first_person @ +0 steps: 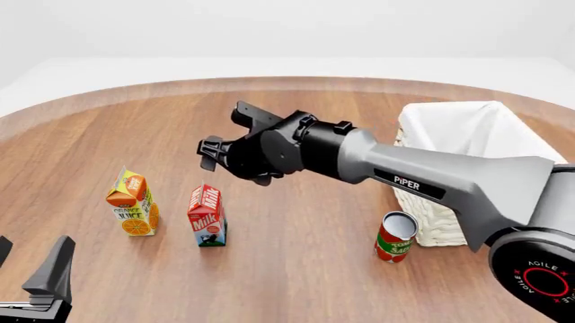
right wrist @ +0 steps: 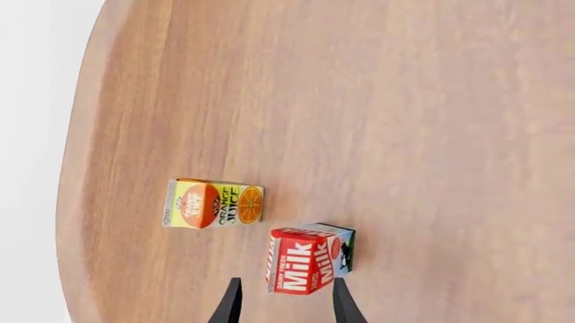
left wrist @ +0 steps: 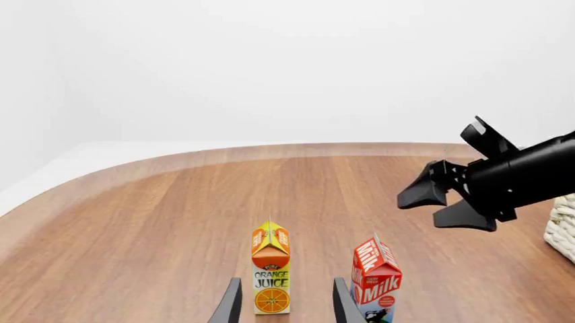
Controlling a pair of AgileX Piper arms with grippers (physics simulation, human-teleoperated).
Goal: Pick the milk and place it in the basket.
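Observation:
The milk [first_person: 207, 217], a small carton with a red top and white "Milk" lettering, stands upright on the wooden table left of centre. It also shows in the left wrist view [left wrist: 376, 279] and the right wrist view [right wrist: 310, 259]. The basket [first_person: 476, 145], a large off-white wicker one with white lining, stands at the right; its edge shows in the left wrist view [left wrist: 563, 225]. My right gripper [first_person: 225, 134] is open and empty, hovering above and a little behind the milk, seen also in the right wrist view [right wrist: 285, 306]. My left gripper [first_person: 31, 261] is open and empty at the near left edge.
A yellow-orange juice carton [first_person: 133, 210] stands just left of the milk, straight ahead of the left gripper's fingers [left wrist: 229, 306]. A red can [first_person: 395, 237] stands at the basket's near left corner. The right arm [first_person: 422, 175] stretches across above the table from the right.

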